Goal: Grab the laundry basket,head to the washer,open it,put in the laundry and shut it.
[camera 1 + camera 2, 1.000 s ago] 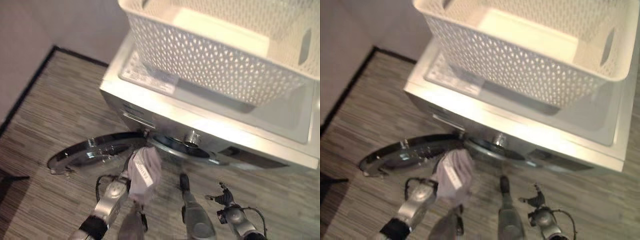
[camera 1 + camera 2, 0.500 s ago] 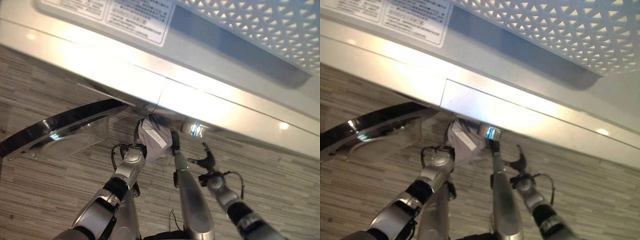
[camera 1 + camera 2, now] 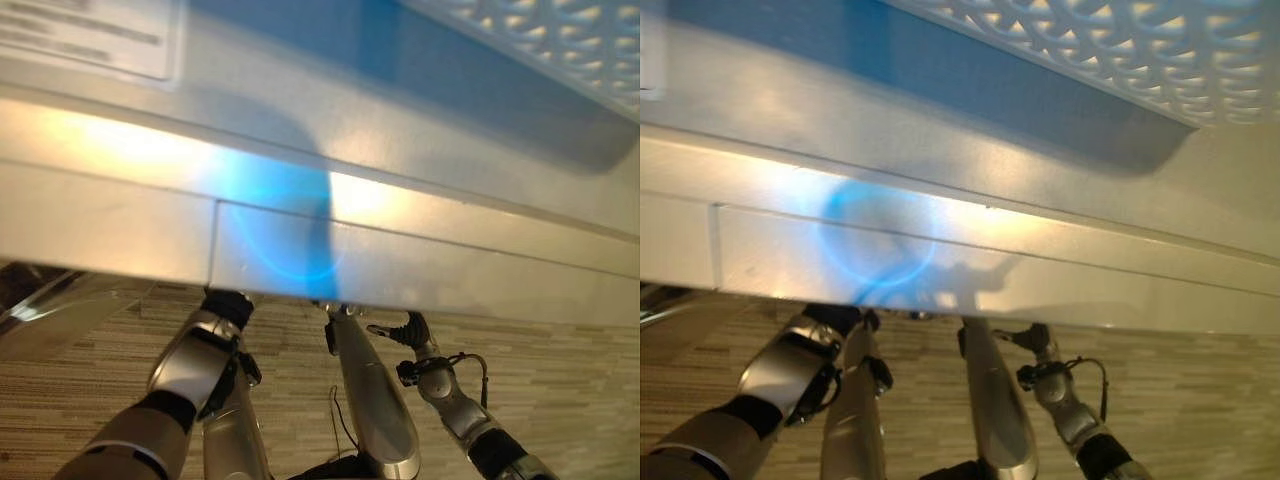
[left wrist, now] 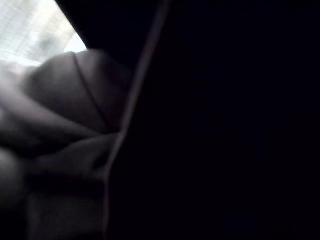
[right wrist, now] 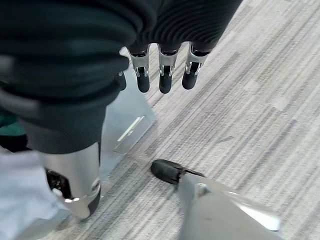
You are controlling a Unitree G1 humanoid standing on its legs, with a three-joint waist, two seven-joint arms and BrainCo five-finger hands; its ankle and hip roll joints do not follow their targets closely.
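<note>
One arm reaches into our washer [image 3: 330, 190]: our left goes in at eleven o'clock with the laundry [image 4: 65, 115], grip unseen. Right hand [image 5: 162, 67] hangs slack, empty. Basket [image 3: 1120, 50] sits on top. Next: release, withdraw, shut door [image 3: 60, 315].

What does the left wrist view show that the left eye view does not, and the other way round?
Left wrist view: grey laundry bunched in a dark space. Left eye view: the washer from above, the white basket on it, its door swung open, the left arm passing under its front edge, and the right hand open above the floor. Shared: probably the washer, outside in one, its dark inside in the other.
</note>
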